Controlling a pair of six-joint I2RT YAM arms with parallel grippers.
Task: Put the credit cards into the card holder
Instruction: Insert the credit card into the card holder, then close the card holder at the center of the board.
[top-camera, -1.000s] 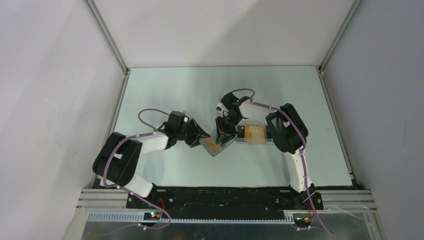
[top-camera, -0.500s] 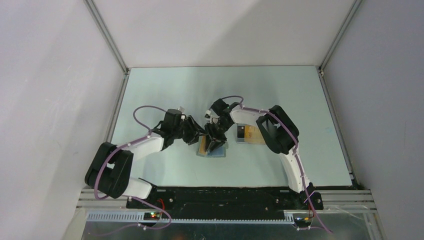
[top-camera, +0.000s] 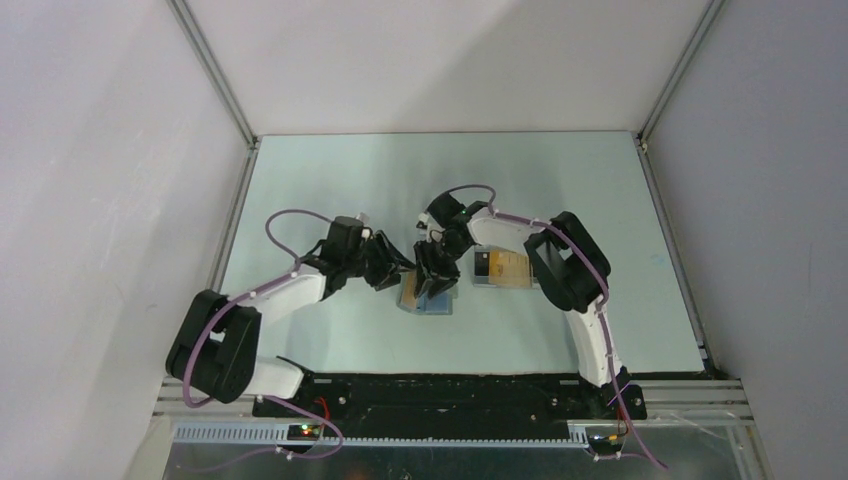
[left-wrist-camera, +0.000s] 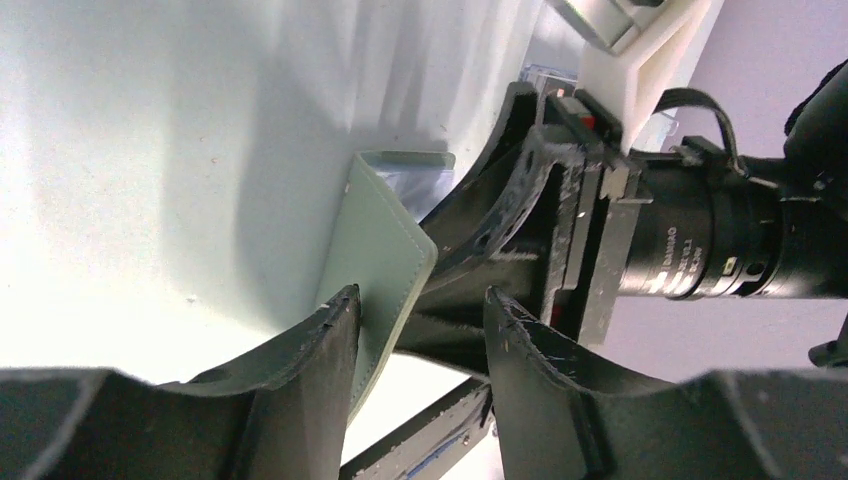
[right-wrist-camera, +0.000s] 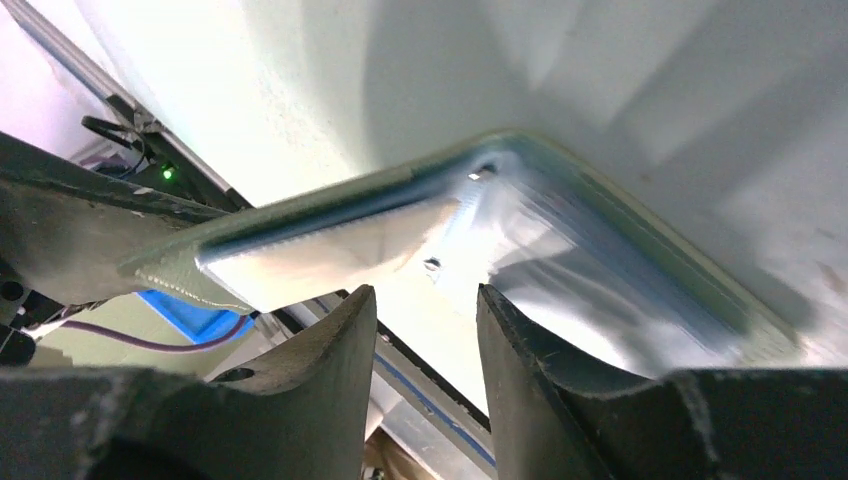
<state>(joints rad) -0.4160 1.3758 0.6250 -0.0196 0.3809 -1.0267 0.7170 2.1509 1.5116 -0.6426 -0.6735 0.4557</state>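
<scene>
Left wrist view: card holder (left-wrist-camera: 385, 240) pokes into the parted left gripper (left-wrist-camera: 420, 300); right gripper (right-wrist-camera: 425, 295), parted too, faces it.

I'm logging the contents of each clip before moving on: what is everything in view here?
card holder: one, grey-green with a bluish inside, open at mid-table
credit cards: several, count unclear, orange-gold and one black, in the tray; one more orange-gold at the card holder
clear tray: one, transparent, just right of the card holder
table: one, pale green
left hand: black, open, at the card holder's flap
right hand: black, open, over the card holder
</scene>
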